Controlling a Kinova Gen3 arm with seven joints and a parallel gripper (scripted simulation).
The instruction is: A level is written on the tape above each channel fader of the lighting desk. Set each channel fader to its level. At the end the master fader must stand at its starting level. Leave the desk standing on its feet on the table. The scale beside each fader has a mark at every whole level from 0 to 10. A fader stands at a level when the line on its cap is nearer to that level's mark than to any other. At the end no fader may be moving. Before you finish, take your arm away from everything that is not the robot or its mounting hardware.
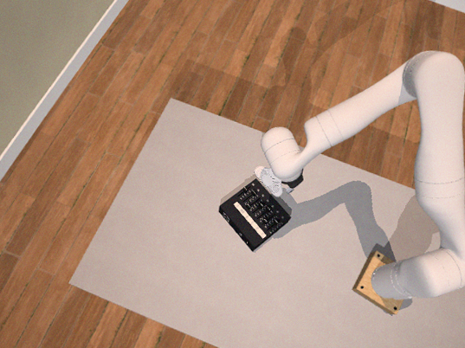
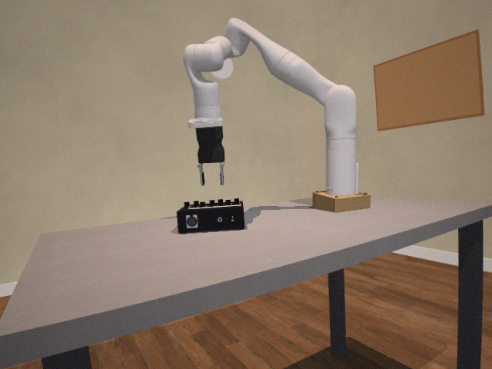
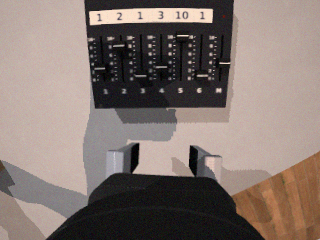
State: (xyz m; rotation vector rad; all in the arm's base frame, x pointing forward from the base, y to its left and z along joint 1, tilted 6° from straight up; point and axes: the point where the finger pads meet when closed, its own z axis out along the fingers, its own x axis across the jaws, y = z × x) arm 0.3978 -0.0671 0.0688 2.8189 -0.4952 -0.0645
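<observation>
Gripper (image 2: 211,175): we hover above the lighting desk (image 2: 210,216), fingers apart, empty.
Risk: our wide fingers may nudge the master fader (image 3: 224,63) or neighbouring caps.

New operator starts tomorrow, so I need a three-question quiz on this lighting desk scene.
1. True or false: the gripper is gripping a fader cap.
2. Which number on the tape is highest? A) 3 B) 10 C) 2
3. Fill in: the lighting desk stands on the ____.

Key: 1. False; the jaws are open and hang above the desk. 2. B. 3. table.
</observation>
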